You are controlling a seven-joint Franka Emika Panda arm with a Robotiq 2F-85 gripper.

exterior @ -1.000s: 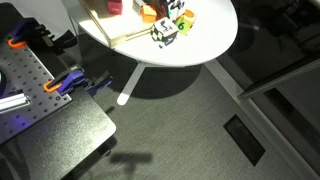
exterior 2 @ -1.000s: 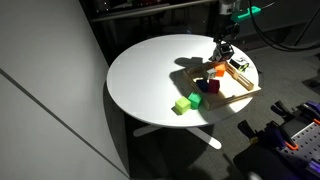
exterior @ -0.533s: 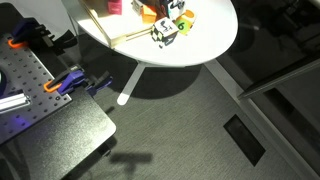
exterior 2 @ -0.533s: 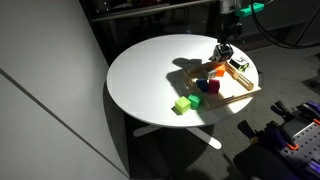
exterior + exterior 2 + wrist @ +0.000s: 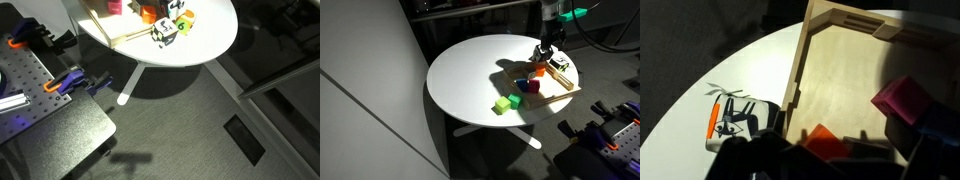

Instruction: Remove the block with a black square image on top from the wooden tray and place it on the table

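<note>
The wooden tray (image 5: pixel 840 60) lies on the round white table (image 5: pixel 470 70) near its edge, seen in both exterior views (image 5: pixel 110 35) (image 5: pixel 560 88). A pale block with black marks (image 5: pixel 740 120) sits on the table just outside the tray's rim and shows in both exterior views (image 5: pixel 165 33) (image 5: pixel 558 63). I cannot make out its black square face. My gripper (image 5: pixel 548 47) hovers over the tray's corner. In the wrist view its dark fingers (image 5: pixel 835 160) stand apart, with nothing held, above an orange block (image 5: pixel 820 135).
A magenta block (image 5: pixel 902 100) lies in the tray by the orange one. A yellow-green cube (image 5: pixel 502 104) sits on the table beyond the tray. A dark perforated workbench (image 5: pixel 40 90) with orange clamps stands beside the table, which has slanted white legs (image 5: pixel 130 80).
My gripper has come down a little toward the tray. The blocks have not moved.
</note>
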